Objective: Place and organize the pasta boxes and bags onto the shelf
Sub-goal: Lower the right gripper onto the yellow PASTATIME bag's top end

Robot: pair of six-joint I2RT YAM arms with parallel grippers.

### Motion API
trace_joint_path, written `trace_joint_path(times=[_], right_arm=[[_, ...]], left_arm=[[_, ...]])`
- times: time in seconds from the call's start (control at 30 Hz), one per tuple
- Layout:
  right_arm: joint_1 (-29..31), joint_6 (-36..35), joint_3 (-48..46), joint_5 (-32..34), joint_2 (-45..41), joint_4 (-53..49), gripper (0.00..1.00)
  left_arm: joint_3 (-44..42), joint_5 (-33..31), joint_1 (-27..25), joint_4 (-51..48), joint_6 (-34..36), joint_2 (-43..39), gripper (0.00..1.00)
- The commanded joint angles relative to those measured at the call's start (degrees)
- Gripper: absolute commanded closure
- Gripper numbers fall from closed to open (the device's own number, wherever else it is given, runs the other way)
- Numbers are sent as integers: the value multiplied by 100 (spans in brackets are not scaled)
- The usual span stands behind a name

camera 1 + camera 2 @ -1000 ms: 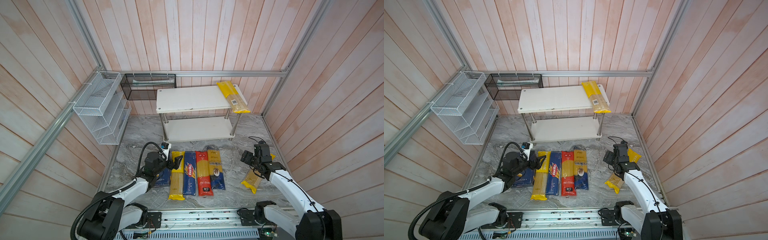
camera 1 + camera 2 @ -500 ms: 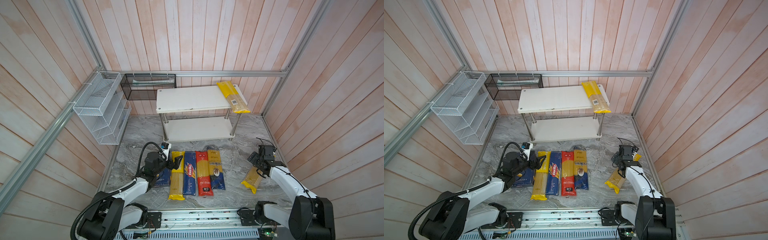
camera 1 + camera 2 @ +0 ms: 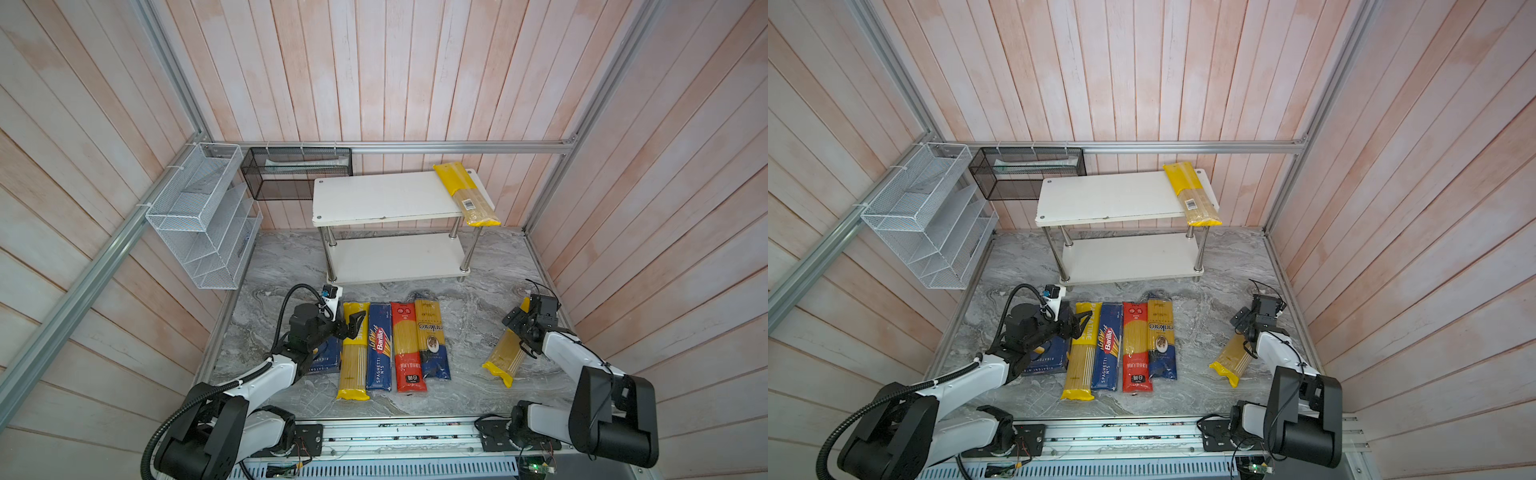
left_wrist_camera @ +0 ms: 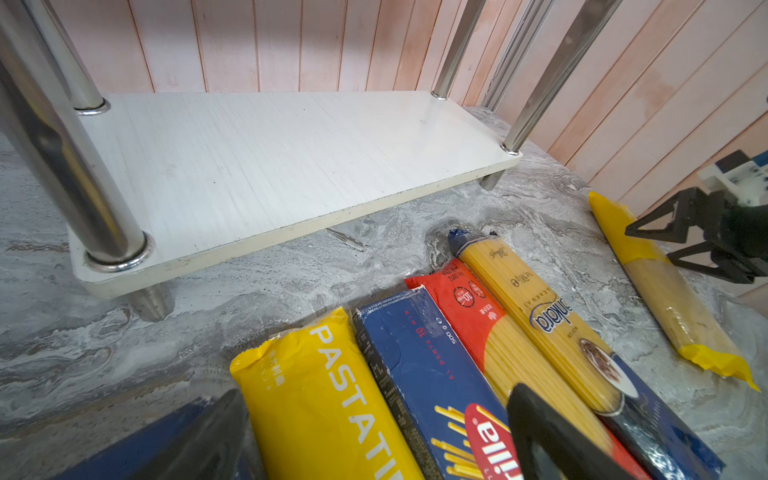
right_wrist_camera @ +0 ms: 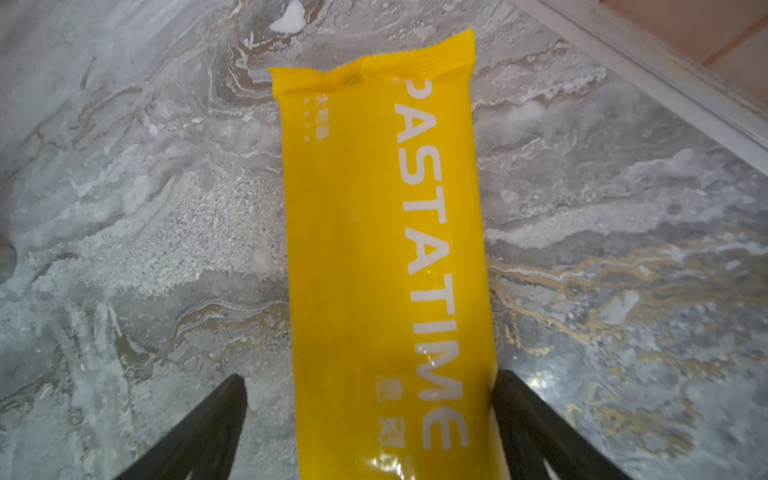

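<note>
Top views first. The shelf [image 3: 386, 199] has just one shelved yellow bag [image 3: 465, 193], lying along the right end of the upper board with its near tip poking over the front edge. The lower board is bare.

The rest sits on the marble floor [image 3: 469, 299]:
- the rigatoni box [image 3: 328, 363], half under the left arm
- the PASTATIME bag [image 3: 353, 357]
- the Barilla spaghetti box [image 3: 379, 349]
- the red-ended bag [image 3: 408, 349]
- the beige-and-navy bag [image 3: 432, 336]

They're packed side by side with their long sides pointing at the shelf, I'd guess so each can go straight in. The stray yellow bag [image 3: 505, 353] lies well apart on the right, at an angle. The right gripper [image 3: 517, 328] is over its far end, and the left gripper [image 3: 353, 326] hovers at the top of the row.

Left wrist cam: the left jaws are wide apart and holding nothing, with the PASTATIME bag and spaghetti box below them. The lower shelf board is dead ahead.

Right wrist cam: the jaws are spread with one on each side of the stray bag. One finger [image 5: 536, 428] is right at its edge, and the other has a gap. It isn't clamped yet. My read is that it's lining up a pinch across the narrow width. That makes sense, since spaghetti is stiff lengthwise. But grabbing this near one end could let the far end sag.
</note>
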Motion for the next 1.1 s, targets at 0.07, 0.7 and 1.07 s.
trace_joint_path(times=[0.07,0.7,1.07], right_arm=[[-36,-529,270,-463,355,64,9],[62,-490,27,-2569,644,853,12],[1244,-1306,863,-1227,710,-468,12]], left_arm=[[142,-30,-27,-53,69,-42,0],[142,-27,-28,-35,43,-20,0],[159,-30,-38,-54,53,-19,0]])
